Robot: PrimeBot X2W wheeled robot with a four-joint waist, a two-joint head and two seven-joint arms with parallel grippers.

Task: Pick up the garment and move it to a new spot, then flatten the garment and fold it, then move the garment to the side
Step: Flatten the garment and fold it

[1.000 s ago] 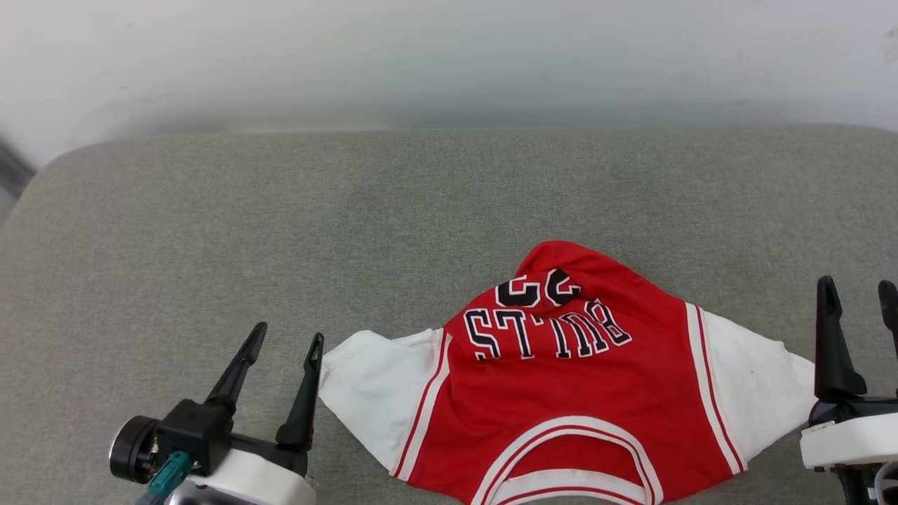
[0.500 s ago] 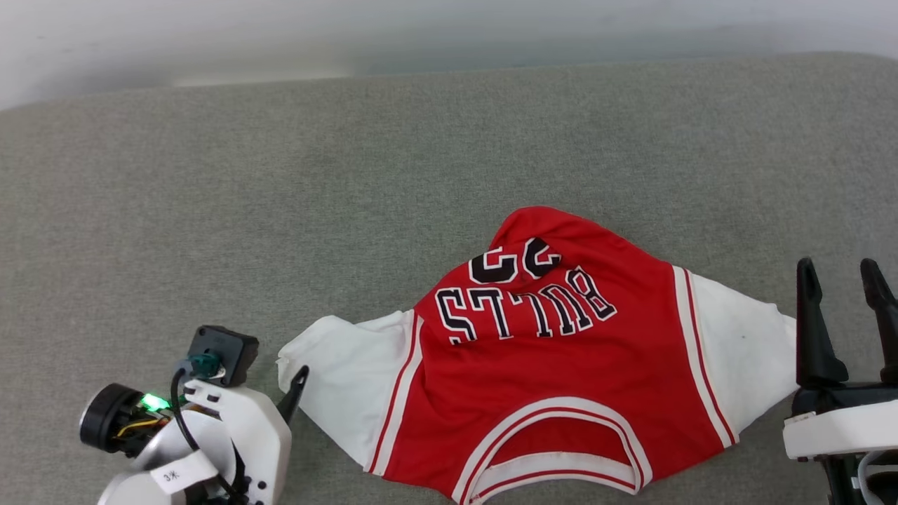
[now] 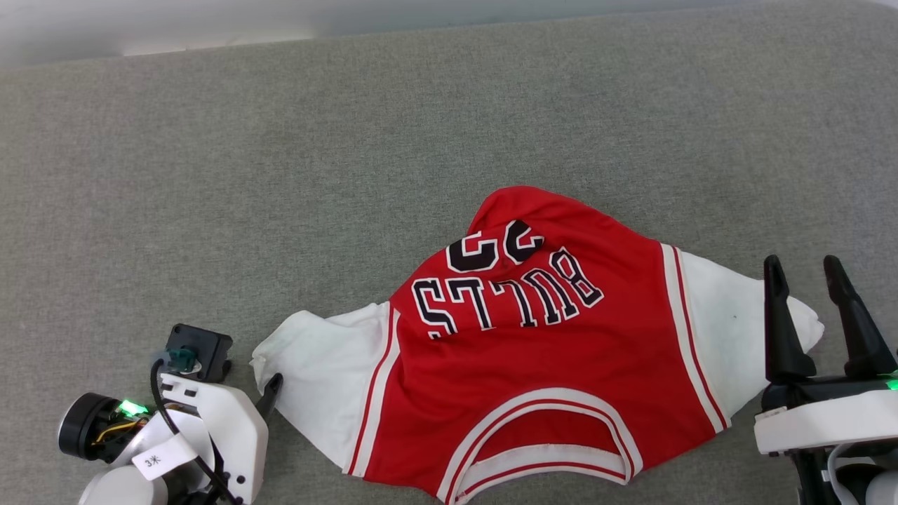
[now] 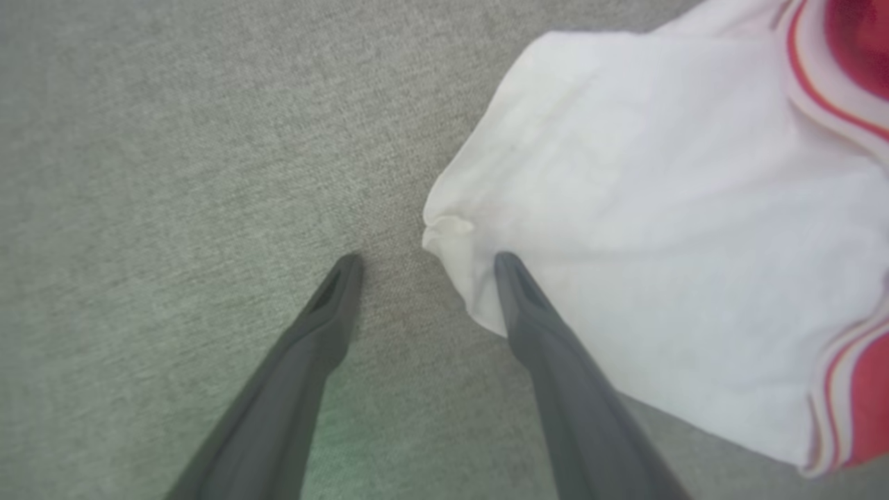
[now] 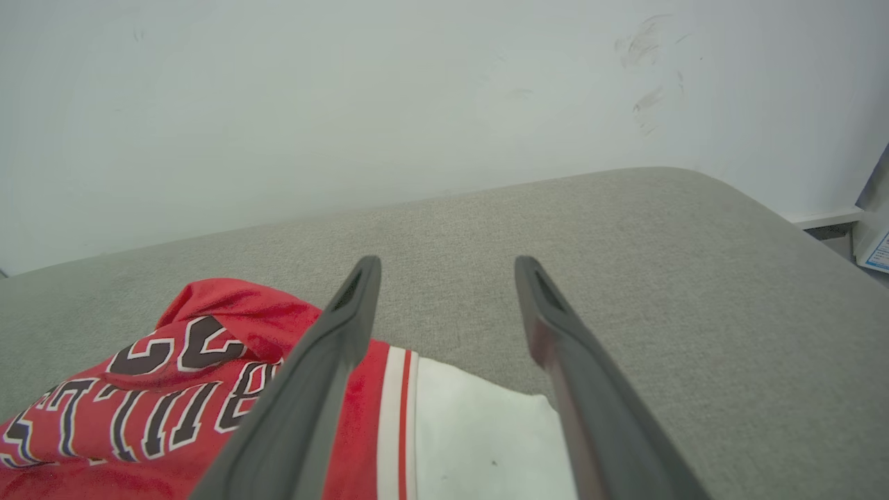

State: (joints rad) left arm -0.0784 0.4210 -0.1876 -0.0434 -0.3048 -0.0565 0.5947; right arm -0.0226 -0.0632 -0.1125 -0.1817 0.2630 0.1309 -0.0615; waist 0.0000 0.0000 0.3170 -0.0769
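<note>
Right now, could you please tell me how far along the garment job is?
Nothing looks done: the garment lies rumpled and unfolded on the grey cushion, its far end bunched. In hand: the left claw is open at one white sleeve, the right claw open over the other sleeve, neither gripping. Left: lifting, moving, flattening, folding, setting aside.

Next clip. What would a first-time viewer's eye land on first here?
A crumpled red jersey T-shirt with upside-down "BULLS" lettering lies on a grey fabric cushion, toward the near right of the head view. The open left pincer straddles the edge of one white sleeve at lower left. The open right pincer stands over the other sleeve at lower right.
</note>
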